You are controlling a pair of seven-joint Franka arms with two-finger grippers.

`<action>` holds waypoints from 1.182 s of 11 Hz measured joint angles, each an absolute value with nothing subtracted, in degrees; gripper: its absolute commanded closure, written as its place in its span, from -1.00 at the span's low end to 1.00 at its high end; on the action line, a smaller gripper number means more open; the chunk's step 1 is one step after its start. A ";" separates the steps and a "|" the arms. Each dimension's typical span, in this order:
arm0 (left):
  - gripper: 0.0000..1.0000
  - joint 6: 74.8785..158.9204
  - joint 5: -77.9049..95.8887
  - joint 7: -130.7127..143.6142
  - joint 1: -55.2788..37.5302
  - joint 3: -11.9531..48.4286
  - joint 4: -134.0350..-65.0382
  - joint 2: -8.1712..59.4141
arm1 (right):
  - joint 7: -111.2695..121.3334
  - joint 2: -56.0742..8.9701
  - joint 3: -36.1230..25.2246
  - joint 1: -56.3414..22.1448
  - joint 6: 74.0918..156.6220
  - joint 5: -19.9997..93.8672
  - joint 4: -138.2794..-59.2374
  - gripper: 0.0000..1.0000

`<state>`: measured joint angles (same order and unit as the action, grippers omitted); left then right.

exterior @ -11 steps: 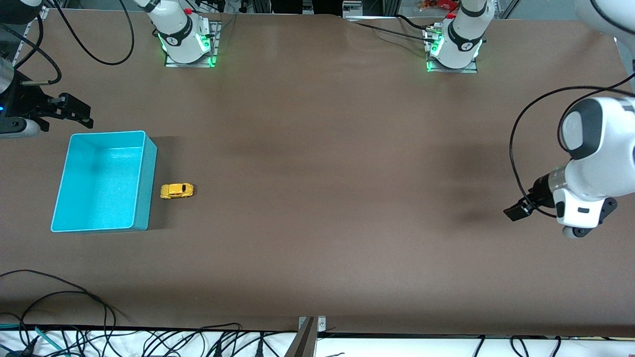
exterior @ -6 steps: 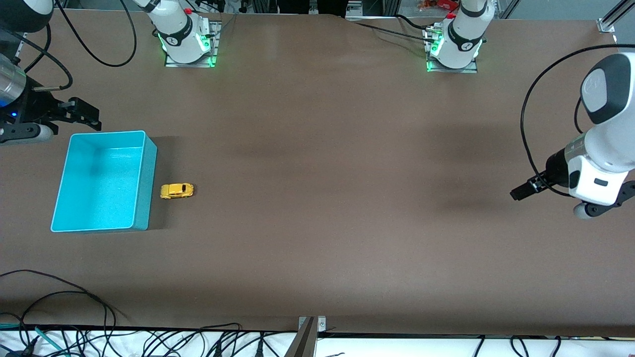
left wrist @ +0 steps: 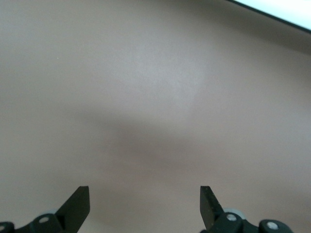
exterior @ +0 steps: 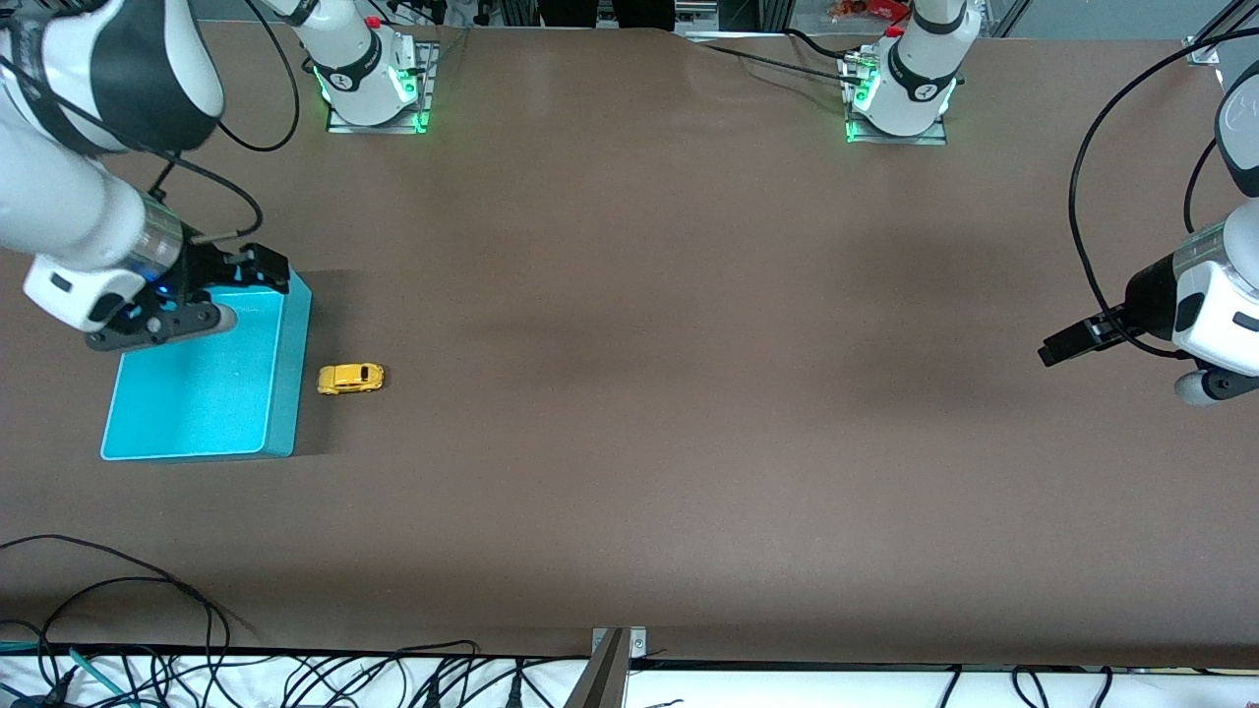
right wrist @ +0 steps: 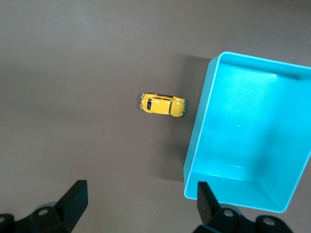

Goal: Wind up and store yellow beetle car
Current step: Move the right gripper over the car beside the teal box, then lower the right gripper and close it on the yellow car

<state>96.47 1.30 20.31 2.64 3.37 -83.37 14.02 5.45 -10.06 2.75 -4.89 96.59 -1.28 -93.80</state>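
The right gripper [exterior: 258, 267] hangs over the farther rim of the open turquoise plastic bin [exterior: 285, 393], jaws spread wide and holding nothing — the right wrist view shows both dark fingertips [right wrist: 75, 196] well apart with bare table between them. The tiny rounded yellow beetle car [exterior: 350, 378] with dark windows sits on its wheels on the brown table [exterior: 689, 393], just beside the bin's long wall on the side toward the left arm's end, apart from it by a narrow gap.

Out at the other end, the left gripper [exterior: 1067, 343] hangs over bare table, also wide open and empty — that arm waits.

The step in hand looks like the approach for the pick. To do it well, the right gripper needs to carry across the bin's wall and centre over the car, then turn so the fingers close across the car's narrow body, on the doors, not nose to tail. The car lies lengthwise across from the wall, so neither finger has to squeeze into the gap. Come straight down, low enough to catch the body below the roof curve, or the rounded shell may squirt out. Close gently; free wheels mean any sideways nudge could roll it.
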 measured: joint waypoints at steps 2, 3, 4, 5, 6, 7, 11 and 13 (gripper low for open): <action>-1.00 95.43 1.33 18.17 2.74 3.33 -83.31 14.01 | 5.53 -13.54 2.74 -5.00 97.22 -1.28 -91.42 -1.00; -1.00 95.33 1.33 17.83 2.73 3.33 -83.28 14.01 | 6.09 -15.27 2.75 -5.25 97.28 -1.28 -89.71 -1.00; -1.00 95.31 1.51 17.72 2.83 3.32 -83.26 14.01 | 8.19 -16.91 2.70 -5.99 97.81 -1.28 -88.13 -1.00; -1.00 95.29 1.62 17.64 3.03 3.31 -83.24 14.01 | 9.75 -18.16 2.42 -7.40 98.86 -1.29 -87.12 -1.00; -1.00 95.19 1.72 17.52 3.12 3.33 -83.23 14.01 | 10.09 -18.97 2.15 -8.71 99.41 -1.29 -86.61 -1.00; -1.00 94.47 1.84 17.43 3.11 3.51 -83.20 14.01 | 10.17 -19.49 2.01 -9.33 99.63 -1.29 -86.45 -1.00; -1.00 92.73 2.21 16.36 3.05 3.90 -82.51 13.17 | 16.46 -21.48 1.27 -8.89 101.86 -1.29 -86.91 -1.00; -1.00 92.54 2.22 13.73 2.89 4.11 -82.50 13.01 | 25.30 -22.15 1.20 -7.36 108.72 -1.29 -90.88 -1.00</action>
